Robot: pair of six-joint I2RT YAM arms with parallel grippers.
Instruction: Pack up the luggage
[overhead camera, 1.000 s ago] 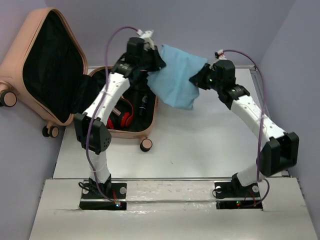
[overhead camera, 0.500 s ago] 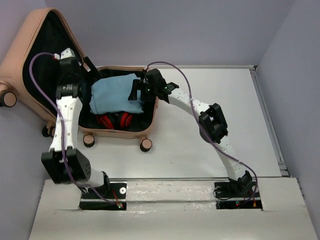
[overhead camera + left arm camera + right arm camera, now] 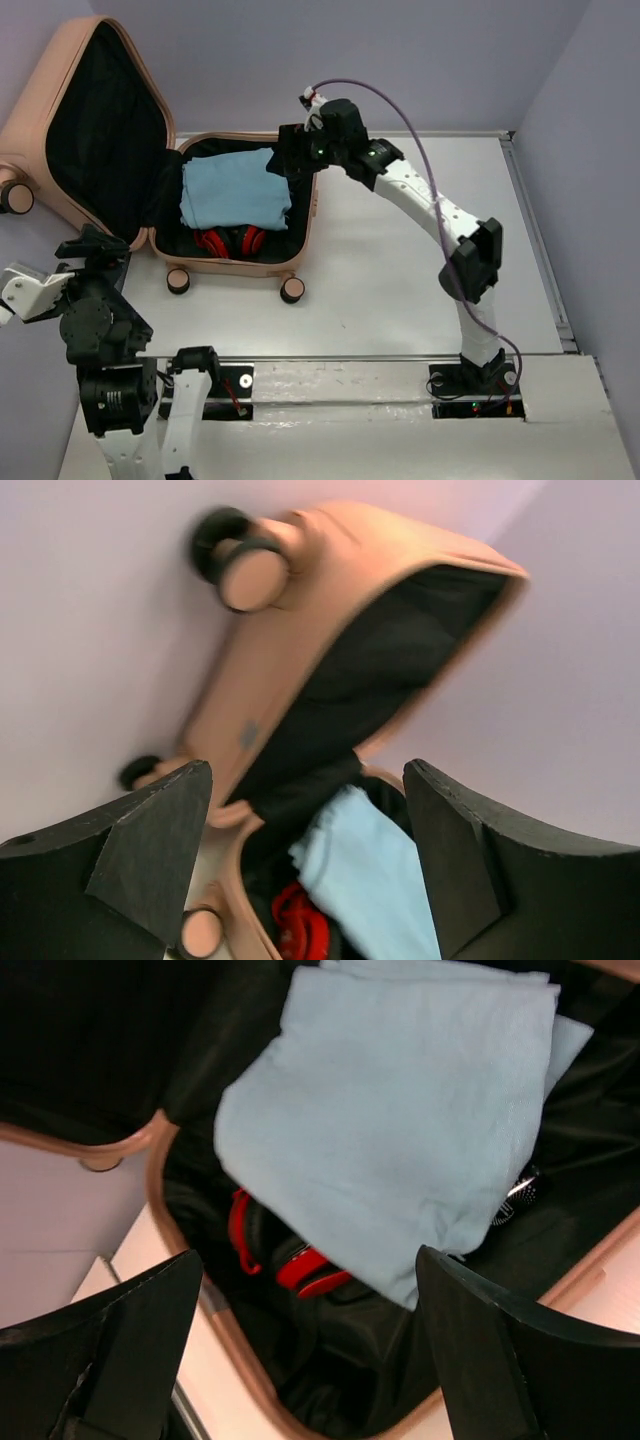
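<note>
The luggage (image 3: 246, 267), a peach-pink hard-shell suitcase, lies open at the table's left with its lid (image 3: 150, 95) leaning on the wall. A folded light-blue cloth (image 3: 235, 190) rests in its black-lined base, over red headphones (image 3: 232, 242). My right gripper (image 3: 282, 160) hovers open above the base's right rim; its view shows the cloth (image 3: 400, 1130) and headphones (image 3: 300, 1265) below, nothing between the fingers. My left gripper (image 3: 92, 248) is open and empty, drawn back to the near left. It looks at the lid (image 3: 300, 610) and the cloth (image 3: 370, 870).
Caster wheels (image 3: 291, 290) stick out at the suitcase's near edge. A small metallic item (image 3: 520, 1192) peeks out beside the cloth. The lavender walls close in at left, back and right. White table surface (image 3: 420, 260) stretches right of the suitcase.
Both grippers opened and let go of the blue cloth, which now lies in the suitcase. The left arm swung back toward the near left; the right gripper stays over the right rim.
</note>
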